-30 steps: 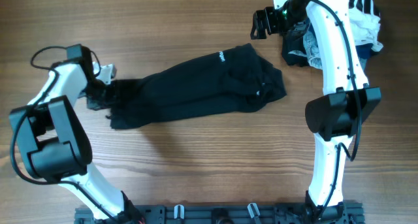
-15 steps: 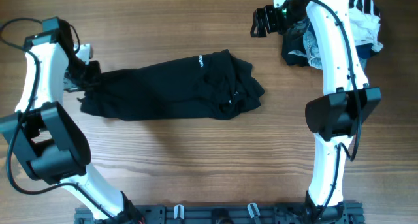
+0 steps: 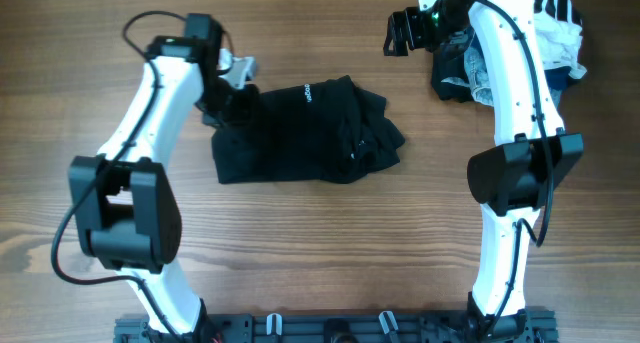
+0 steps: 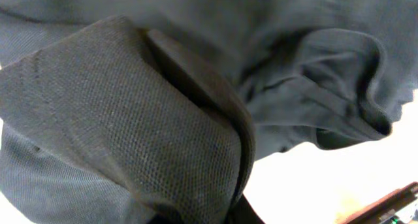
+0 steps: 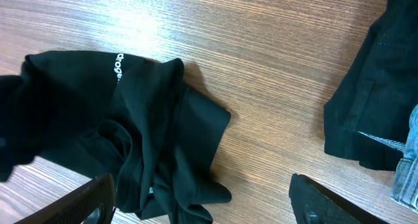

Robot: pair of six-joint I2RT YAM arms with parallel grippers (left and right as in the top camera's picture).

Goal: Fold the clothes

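Grips the black T-shirt (image 3: 300, 143) with the left tool (image 3: 232, 95), closed on a bunched part of the cloth at the far left corner of the garment. Lies on the wooden table (image 3: 300, 263) as a crumpled, roughly doubled shape, starting right at the left tool and stretching away from it toward the right arm. Carries a small white logo (image 3: 308, 93) on the upper layer, near the left tool, on the side facing the right arm. Bunches into thick wrinkles at the end most far from the left tool. Fills the left wrist view almost wholly with dark knit cloth, wrapped close around the tool and hiding the fingertips, with only a bright strip of table at the lower right.

Hangs the right tool (image 3: 398, 33) over bare table, well apart from the shirt, with its two fingers (image 5: 98, 196) spread wide and holding nothing. Shows in the right wrist view the wrinkled end of the shirt ahead of the tool, on the side of its left finger. Has a heap of other clothes (image 3: 555, 33) just behind the right tool, under the right arm, with a black piece (image 5: 366, 100) and a bit of blue cloth (image 5: 408, 172) beside the right finger.
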